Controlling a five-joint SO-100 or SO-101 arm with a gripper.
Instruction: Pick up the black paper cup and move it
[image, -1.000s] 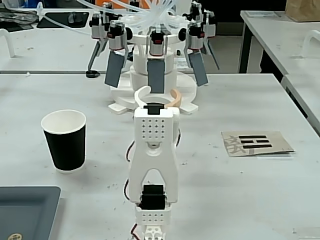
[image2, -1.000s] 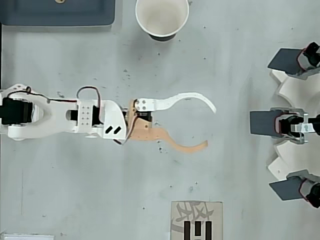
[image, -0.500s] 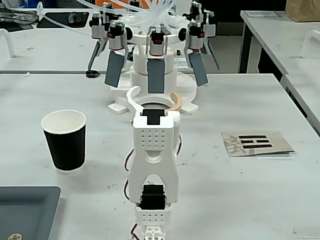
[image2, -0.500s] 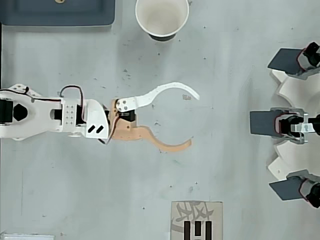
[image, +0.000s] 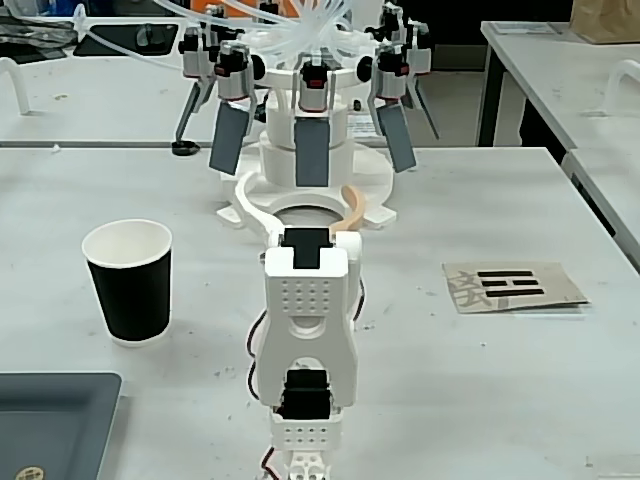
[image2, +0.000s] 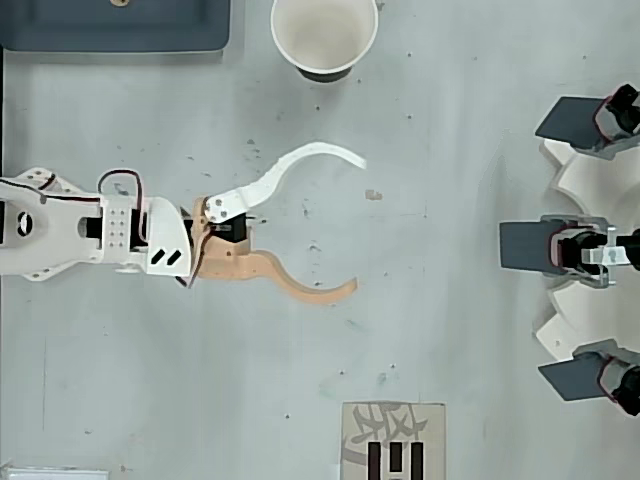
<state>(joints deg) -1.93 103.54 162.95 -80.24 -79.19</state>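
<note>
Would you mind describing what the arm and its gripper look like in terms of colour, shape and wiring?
The arm is white printed plastic with black servo blocks, dotted hole patterns and thin red wires. The gripper has two long curved, claw-like fingers: one white, one tan-orange.

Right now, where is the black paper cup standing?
The black paper cup stands upright on the table's left side in the fixed view, just beyond the grey tray. In the overhead view it is at the top edge, apart from the open hand.
</note>
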